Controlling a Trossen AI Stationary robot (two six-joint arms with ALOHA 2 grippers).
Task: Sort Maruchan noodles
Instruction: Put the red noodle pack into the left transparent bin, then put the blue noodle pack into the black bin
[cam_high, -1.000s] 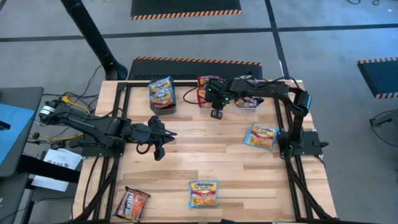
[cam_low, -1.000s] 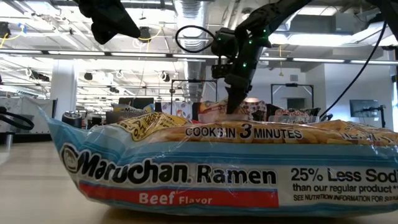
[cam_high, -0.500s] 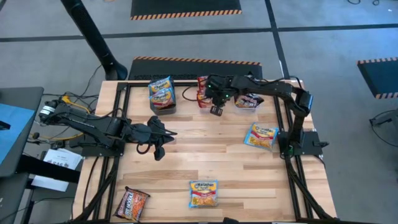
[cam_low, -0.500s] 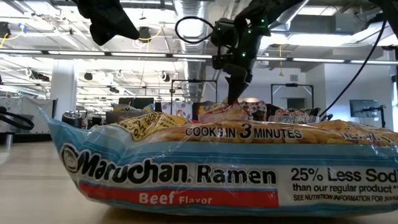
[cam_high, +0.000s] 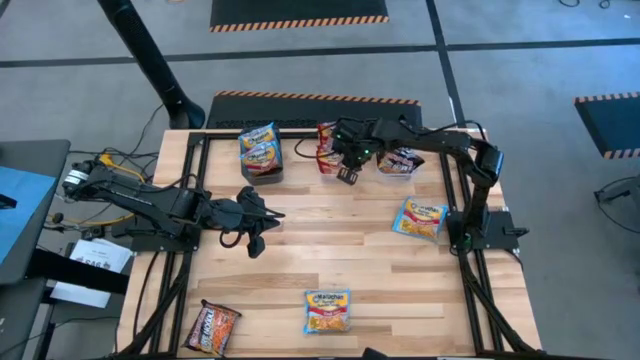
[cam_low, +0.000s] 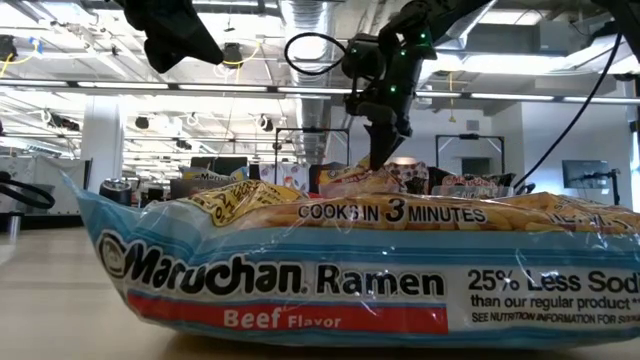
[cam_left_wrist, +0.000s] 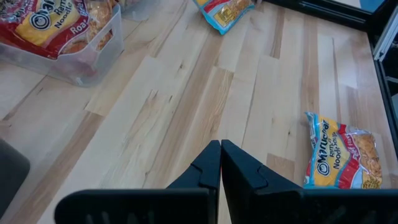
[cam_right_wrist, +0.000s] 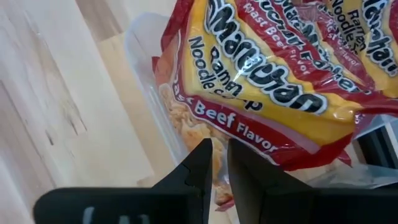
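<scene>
Maruchan packets lie sorted in three bins at the far edge: light blue/yellow (cam_high: 260, 150), red/orange (cam_high: 327, 148) and black/red (cam_high: 400, 162). Loose blue/yellow packets lie flat on the table at the right (cam_high: 420, 218) and at the near middle (cam_high: 327, 308); the latter fills the low view (cam_low: 320, 270). A black/red packet (cam_high: 212, 325) lies at the near left. My right gripper (cam_high: 346, 177) hovers at the near side of the red/orange bin, fingers almost together and empty; its wrist view (cam_right_wrist: 219, 152) shows a red/orange packet (cam_right_wrist: 267, 74) below. My left gripper (cam_high: 256, 245) is shut and empty, left of centre.
The black frame rails (cam_high: 470, 270) run along the table's left and right sides. Bare wood lies in the table's middle (cam_high: 330, 235) between the bins and the loose packets. The red/orange bin's clear wall (cam_left_wrist: 93, 56) shows in the left wrist view.
My right gripper has gone up a little and toward the far edge, closer to the red/orange bin. The packets have stayed where they were.
</scene>
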